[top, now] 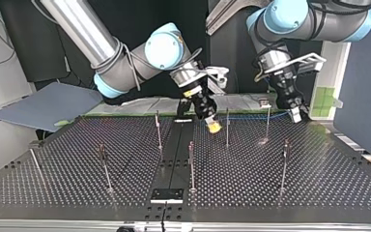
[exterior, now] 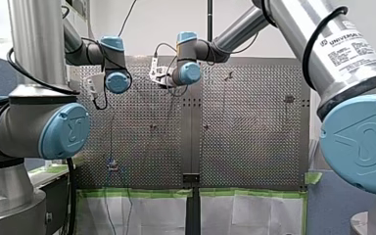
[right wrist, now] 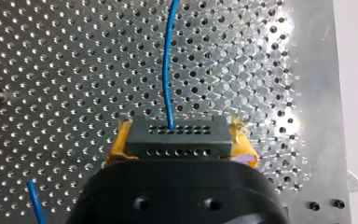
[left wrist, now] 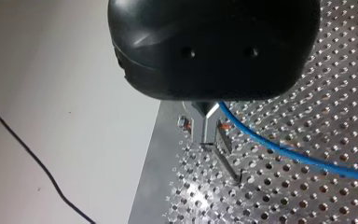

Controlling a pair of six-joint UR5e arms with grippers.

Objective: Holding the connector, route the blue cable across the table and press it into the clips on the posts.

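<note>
While my right gripper (top: 213, 124) hangs low over the far middle of the perforated table (top: 77, 159) in the top view, its yellow pads (right wrist: 115, 148) are clamped on the black connector (right wrist: 177, 136), one pad at each end of the block. From the connector's face the blue cable (right wrist: 168, 60) runs straight ahead over the holes in the right wrist view. In the top view the cable stretches from that gripper toward the view's right, passes a thin post (top: 227, 126) and a second post (top: 268, 121), and reaches my left gripper (top: 295, 113). That gripper's metal fingers (left wrist: 204, 110) are drawn together, and the cable comes out beside their base and sweeps away above the table. Just under the fingers' tips stands a post topped by a clip (left wrist: 205, 133). Whether the cable sits in any clip I cannot tell. More posts stand well apart, nearer the camera in the top view.
</note>
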